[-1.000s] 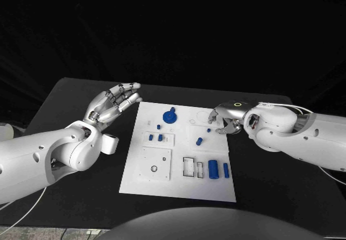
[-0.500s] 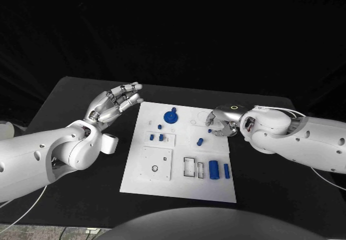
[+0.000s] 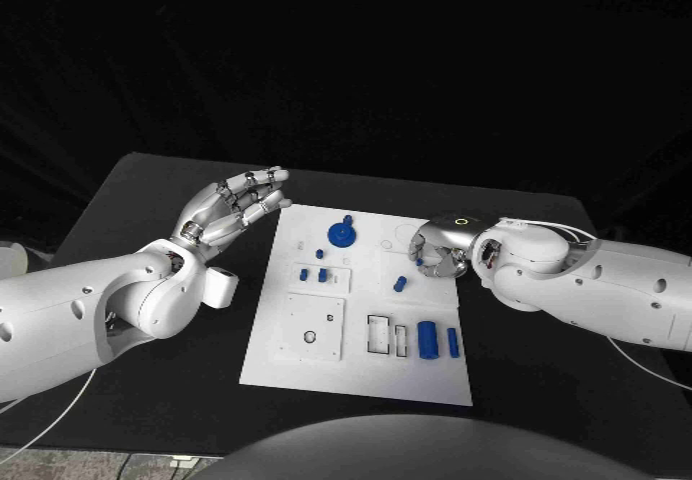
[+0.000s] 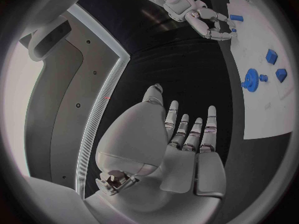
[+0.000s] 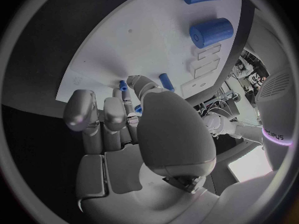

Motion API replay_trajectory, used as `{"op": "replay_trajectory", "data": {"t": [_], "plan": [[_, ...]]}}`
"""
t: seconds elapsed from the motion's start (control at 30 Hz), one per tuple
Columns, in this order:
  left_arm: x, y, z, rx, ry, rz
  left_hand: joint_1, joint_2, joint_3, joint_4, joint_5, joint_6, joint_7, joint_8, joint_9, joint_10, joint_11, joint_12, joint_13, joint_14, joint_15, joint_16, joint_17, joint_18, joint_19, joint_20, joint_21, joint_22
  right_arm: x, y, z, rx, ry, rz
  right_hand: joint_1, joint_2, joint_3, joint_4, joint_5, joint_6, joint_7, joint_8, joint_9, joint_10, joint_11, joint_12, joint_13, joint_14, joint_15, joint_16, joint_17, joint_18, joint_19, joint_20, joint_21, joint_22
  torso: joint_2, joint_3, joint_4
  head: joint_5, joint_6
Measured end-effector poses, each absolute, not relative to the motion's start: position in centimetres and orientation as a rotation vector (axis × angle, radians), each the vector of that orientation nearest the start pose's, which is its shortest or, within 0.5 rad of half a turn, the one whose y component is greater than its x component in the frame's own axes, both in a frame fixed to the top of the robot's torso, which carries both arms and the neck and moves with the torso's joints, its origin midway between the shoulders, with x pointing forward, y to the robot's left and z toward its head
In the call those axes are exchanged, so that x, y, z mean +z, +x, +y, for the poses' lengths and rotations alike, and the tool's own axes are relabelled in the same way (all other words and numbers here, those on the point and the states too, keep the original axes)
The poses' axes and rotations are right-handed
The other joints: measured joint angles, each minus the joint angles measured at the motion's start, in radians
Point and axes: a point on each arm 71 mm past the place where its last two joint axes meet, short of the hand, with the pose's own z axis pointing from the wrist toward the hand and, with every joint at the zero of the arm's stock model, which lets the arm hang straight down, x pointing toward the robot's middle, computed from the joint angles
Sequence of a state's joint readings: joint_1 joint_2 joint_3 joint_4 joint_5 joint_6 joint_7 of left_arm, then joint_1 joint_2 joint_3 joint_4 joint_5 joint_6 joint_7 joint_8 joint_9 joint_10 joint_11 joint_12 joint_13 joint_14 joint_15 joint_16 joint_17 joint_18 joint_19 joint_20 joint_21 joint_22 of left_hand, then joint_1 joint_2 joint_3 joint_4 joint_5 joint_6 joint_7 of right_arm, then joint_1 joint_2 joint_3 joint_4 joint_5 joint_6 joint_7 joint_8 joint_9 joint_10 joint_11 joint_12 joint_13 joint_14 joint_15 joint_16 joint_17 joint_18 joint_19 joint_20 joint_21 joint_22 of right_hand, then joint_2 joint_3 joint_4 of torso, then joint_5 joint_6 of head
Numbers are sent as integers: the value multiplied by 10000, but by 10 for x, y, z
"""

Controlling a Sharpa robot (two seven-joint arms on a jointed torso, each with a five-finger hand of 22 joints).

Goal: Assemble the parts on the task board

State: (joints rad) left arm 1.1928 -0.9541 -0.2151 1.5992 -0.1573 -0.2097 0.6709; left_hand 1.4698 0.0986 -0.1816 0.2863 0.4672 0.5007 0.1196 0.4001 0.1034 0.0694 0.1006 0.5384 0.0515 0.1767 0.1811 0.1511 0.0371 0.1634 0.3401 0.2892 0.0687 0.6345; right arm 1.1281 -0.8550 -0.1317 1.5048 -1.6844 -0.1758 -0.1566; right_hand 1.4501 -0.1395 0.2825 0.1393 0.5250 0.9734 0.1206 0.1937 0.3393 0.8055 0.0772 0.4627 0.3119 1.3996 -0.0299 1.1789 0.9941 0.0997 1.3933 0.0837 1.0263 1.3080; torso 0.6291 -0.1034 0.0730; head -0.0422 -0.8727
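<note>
Black worktop (image 3: 159,190) carries the white task board (image 3: 368,370), blue parts (image 3: 427,338) lying lengthwise on its near side. Left hand (image 3: 231,208) hovers spread and empty off the board's far-left corner. Right hand (image 3: 440,250) curls at its right edge; its hold is unclear.

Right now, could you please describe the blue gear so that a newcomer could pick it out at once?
Find the white task board mid-table and go to its far edge. The blue gear lies there, a flat toothed disc, the only round wheel among small pegs and cylinders.

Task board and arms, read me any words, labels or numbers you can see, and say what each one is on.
Grey lettering on the right arm's white shell: too blurred to read.
Faint marks on the task board: too small to read.
No other text shows.
</note>
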Motion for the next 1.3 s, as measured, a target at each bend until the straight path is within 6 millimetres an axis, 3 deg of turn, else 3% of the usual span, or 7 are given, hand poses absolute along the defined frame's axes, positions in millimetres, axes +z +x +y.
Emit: {"op": "replay_trajectory", "data": {"t": [0.1, 0.27, 0.47, 0.67, 0.9, 1.03, 1.3], "plan": [[-216, 441, 234, -16601, -8337, 14348, 39, 39, 0, 0, 60, 0, 0, 0, -8, 0, 0, 20, 0, -8, -8, 0, -3, -109, 0, 0, 0, -26, -261, 457, -211, 4475, -4094, 18712, 0, 0, 112, -58, 80, 207, -64, 117, 89, 224, -38, -25, -95, 64, 8, 13, 45, 0, 14, -14, 0, 0, -8, -6, 6, -15, 0], [-218, 440, 234, -16607, -8372, 14418, 93, 91, 0, 0, 150, 0, 0, -39, -22, 0, 72, 40, 1, -8, -7, 0, -3, -109, 36, 36, 0, -71, -263, 458, -212, 4520, -4040, 18647, 110, 110, 329, -275, 270, 437, -85, 260, 238, 635, -77, -112, -262, 99, -27, 112, 95, 0, 35, -35, 66, -1, -15, -18, 11, -28, 0], [-219, 441, 234, -16620, -8400, 14496, 290, 158, 0, 0, 571, -1, 0, -95, -45, 36, 108, 111, 1, -8, -7, 0, -3, -110, 107, 36, 0, -184, -263, 458, -213, 4634, -3987, 18551, 175, 174, 495, -441, 348, 520, -96, 343, 362, 1033, -91, -166, -426, 154, 29, 202, 185, 0, 35, -35, 178, -2, -15, -31, 12, -26, 0], [-220, 441, 231, -16673, -8417, 14600, 357, 222, 0, 0, 623, -1, 0, -94, -56, 71, 143, 172, 2, 69, 70, 3, 11, -111, 179, 37, 0, -218, -265, 458, -214, 4822, -3871, 18412, 227, 225, 603, -551, 346, 556, -61, 343, 410, 1326, -63, -265, -545, 224, 99, 207, 216, 0, 35, -35, 248, -3, -15, -37, 12, 11, 0], [-221, 441, 230, -16677, -8449, 14700, 434, 224, 0, 0, 665, -1, 0, -134, -67, 107, 179, 306, 15, 244, 172, 175, 42, -241, 306, 50, 51, -252, -263, 456, -216, 5027, -3686, 18230, 242, 239, 643, -594, 324, 557, 8, 343, 428, 1412, -10, -313, -607, 223, 99, 207, 191, 1, 35, -34, 249, -4, -23, -37, 18, 79, 0], [-222, 441, 229, -16678, -8474, 14755, 473, 264, 0, 0, 670, -1, 0, -173, -77, 162, 233, 423, 30, 353, 207, 270, 60, -240, 394, 36, 88, -282, -255, 456, -217, 5135, -3579, 18018, 266, 263, 643, -594, 322, 557, 8, 343, 432, 1456, 34, -371, -621, 223, 99, 207, 191, 1, 35, -34, 248, -4, -26, -37, 22, 118, 0], [-224, 442, 226, -16690, -8512, 14895, 512, 302, 0, 0, 726, -1, 0, -173, -86, 201, 272, 543, 42, 450, 233, 356, 74, -240, 464, 37, 127, -302, -212, 456, -212, 5585, -3508, 17206, 266, 263, 643, -594, 207, 558, 79, 284, 431, 1499, 77, -387, -691, 222, 173, 246, 191, 1, 72, 3, 248, -5, -25, -57, 3, 195, 0]]}}
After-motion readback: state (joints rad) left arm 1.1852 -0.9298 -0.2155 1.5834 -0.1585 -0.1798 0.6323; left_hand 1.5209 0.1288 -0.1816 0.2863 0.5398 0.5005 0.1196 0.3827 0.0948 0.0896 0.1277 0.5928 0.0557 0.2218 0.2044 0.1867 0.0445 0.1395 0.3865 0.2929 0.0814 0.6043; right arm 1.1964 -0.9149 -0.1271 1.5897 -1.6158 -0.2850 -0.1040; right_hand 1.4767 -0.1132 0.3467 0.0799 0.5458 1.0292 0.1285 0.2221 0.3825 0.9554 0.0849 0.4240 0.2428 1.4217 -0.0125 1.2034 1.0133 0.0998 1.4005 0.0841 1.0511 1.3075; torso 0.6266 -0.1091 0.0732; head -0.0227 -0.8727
